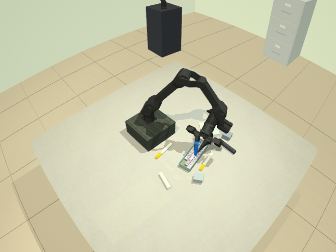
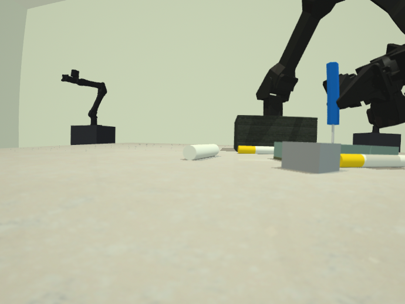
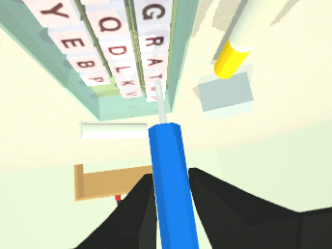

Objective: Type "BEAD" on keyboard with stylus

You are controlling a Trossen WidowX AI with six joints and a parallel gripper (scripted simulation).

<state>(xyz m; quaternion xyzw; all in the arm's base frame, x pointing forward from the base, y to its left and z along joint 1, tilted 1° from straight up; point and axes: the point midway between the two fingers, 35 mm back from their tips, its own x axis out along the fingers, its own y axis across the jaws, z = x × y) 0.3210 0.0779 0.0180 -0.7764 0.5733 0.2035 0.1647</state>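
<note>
Blue handle, pale thin tip: there's the stylus (image 1: pixel 196 149) (image 2: pixel 333 93) (image 3: pixel 169 169), nearly upright over the keyboard (image 1: pixel 185 168) (image 2: pixel 369 149) (image 3: pixel 180 63), and the gripper (image 1: pixel 197 148) (image 2: pixel 333 100) (image 3: pixel 171 179) has it pinched between its 2 fingers! From the wrist, the tip overlaps the T key (image 3: pixel 154 76), with the A key (image 3: pixel 153 62) at 12 o'clock from it. I'd guess we're on letter 3 of 4, the A; whether tip meets key, I can't tell. Next it wants a firm, straight push on A, a clean lift, then the D key (image 3: pixel 117 50), around 10 o'clock. Look at that stylus: flat-sided, plain blue, slim metal-looking point. From above, a grey block (image 1: pixel 198 176) (image 2: pixel 300 158) (image 3: pixel 225 93) sits near the keyboard at 6 o'clock.
</note>
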